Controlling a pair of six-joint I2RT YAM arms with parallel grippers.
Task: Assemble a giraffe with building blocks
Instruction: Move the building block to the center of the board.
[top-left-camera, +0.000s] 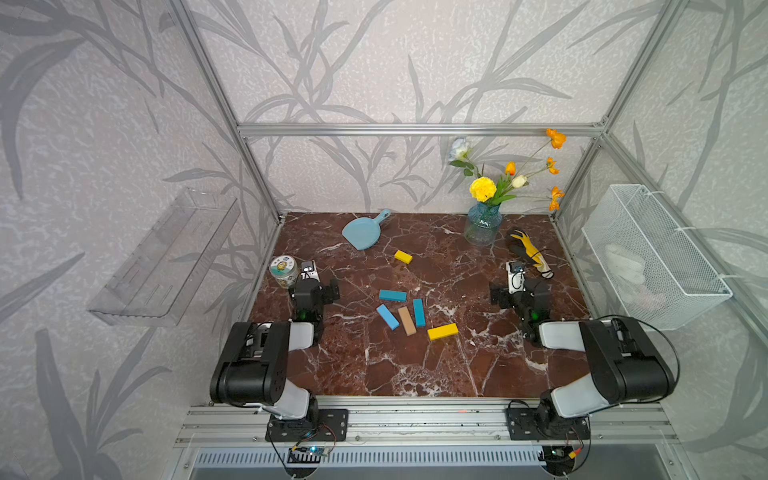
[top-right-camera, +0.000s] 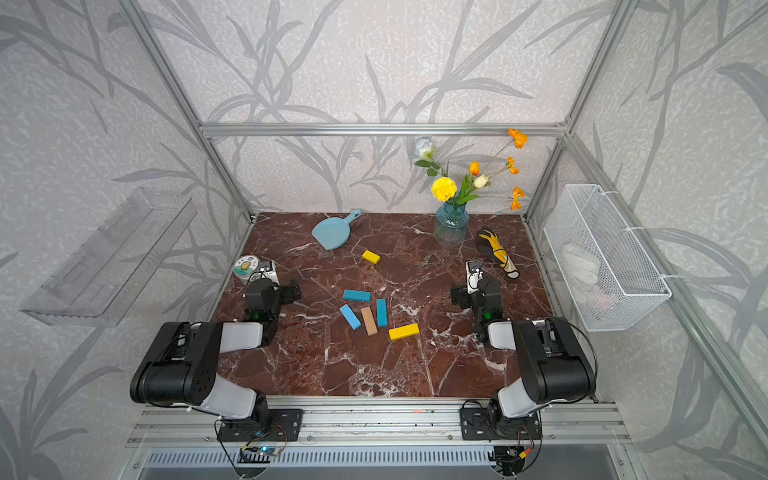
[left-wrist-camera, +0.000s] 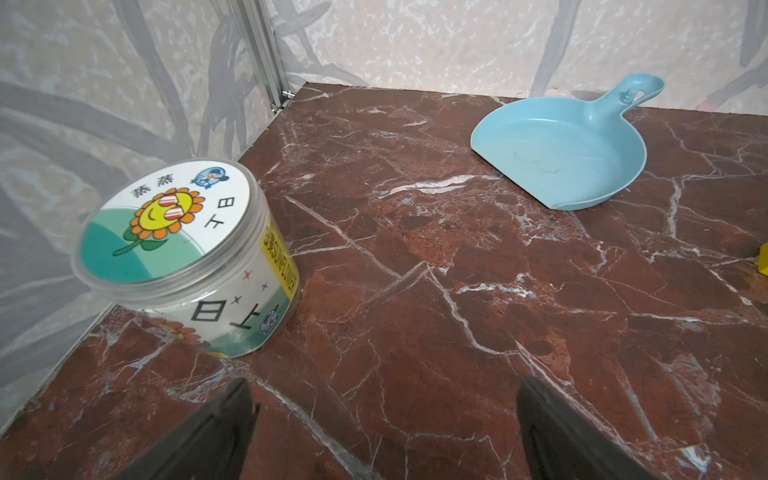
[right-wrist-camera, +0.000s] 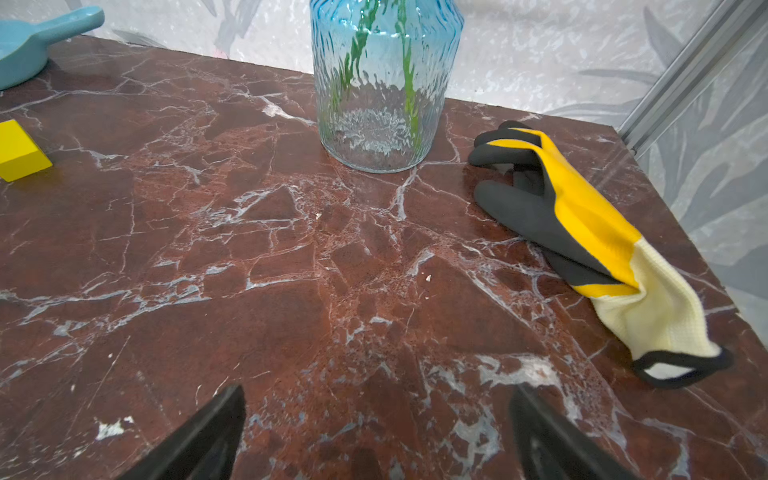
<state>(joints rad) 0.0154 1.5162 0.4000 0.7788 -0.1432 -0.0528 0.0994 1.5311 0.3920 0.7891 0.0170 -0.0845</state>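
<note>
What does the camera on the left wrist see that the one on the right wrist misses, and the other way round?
Only the left wrist view shows the round clear plastic tub with a sunflower label. Only the right wrist view shows the ribbed blue glass vase and the yellow-and-black work glove. Both show the pale-blue plastic dustpan, part of the short yellow wooden block and the red-brown marble tabletop.
</note>
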